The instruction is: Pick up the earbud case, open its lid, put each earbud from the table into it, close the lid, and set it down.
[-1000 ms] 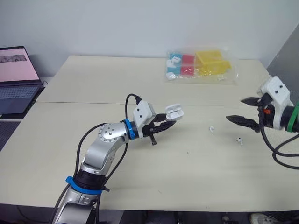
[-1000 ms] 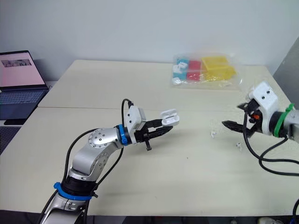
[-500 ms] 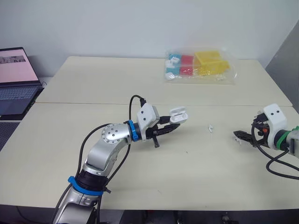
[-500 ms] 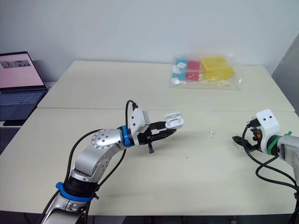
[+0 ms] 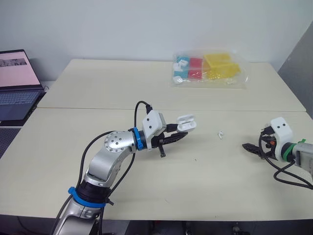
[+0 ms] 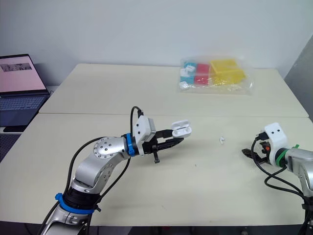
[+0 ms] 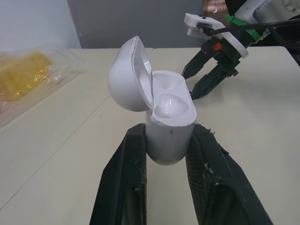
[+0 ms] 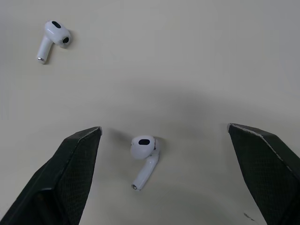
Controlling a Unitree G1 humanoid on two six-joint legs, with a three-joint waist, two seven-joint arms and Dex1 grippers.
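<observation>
Earbud case [image 7: 169, 136] upright, lid open, one earbud [image 8: 143, 157], second earbud [image 8: 53, 37], lying apart on table [image 8: 211, 56]

The left arm [image 5: 115, 147] is reaching forward with its elbow bent, wrist angling slightly upward, and the left gripper [image 5: 179, 134] is pinching the earbud case [image 7: 169, 122] upright between its two black fingers. The right arm [image 5: 299, 154] is sitting low, and the right gripper [image 8: 163, 127] is pointing leftward, holding its fingers wide apart

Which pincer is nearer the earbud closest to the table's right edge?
Right. The right pincer is open, straddling that earbud. The left pincer is mid-table, clamped on the open earbud case, well away.
</observation>
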